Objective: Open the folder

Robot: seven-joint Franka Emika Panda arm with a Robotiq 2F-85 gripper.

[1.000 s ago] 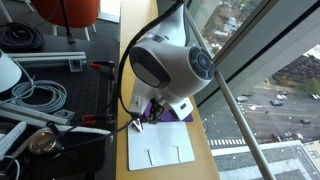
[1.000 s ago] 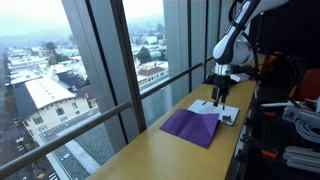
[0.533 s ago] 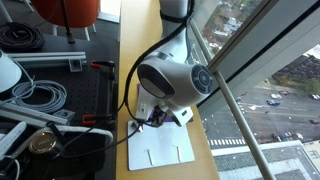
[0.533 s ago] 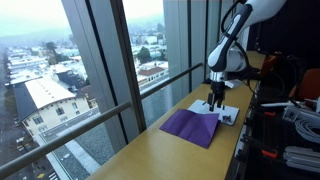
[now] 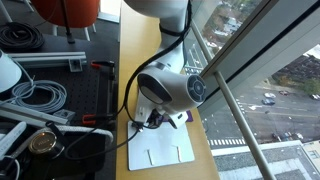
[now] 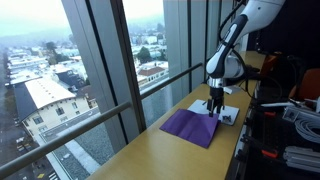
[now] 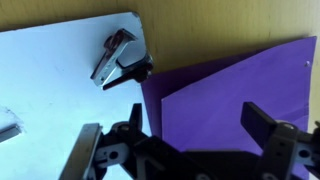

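The purple folder (image 7: 235, 95) lies flat and closed on the wooden table. In the wrist view it fills the right half. It also shows in both exterior views (image 6: 192, 126) (image 5: 181, 117), mostly hidden by the arm in one of them. My gripper (image 7: 200, 125) is open and empty, just above the folder's edge that lies next to the white sheet. One finger (image 7: 135, 118) is near the folder's corner and the second finger (image 7: 266, 120) is over the purple surface. The gripper points down in an exterior view (image 6: 214, 102).
A white sheet (image 7: 50, 90) lies beside the folder with a black and silver binder clip (image 7: 118, 58) on it; the sheet also shows in both exterior views (image 5: 160, 148) (image 6: 228, 112). Window glass (image 6: 120, 60) runs along one table side. Cables and metal parts (image 5: 40, 100) crowd the bench on the opposite side.
The arm has come down and bent lower over the folder's edge. The gripper stays open. The folder and white sheet have not moved.
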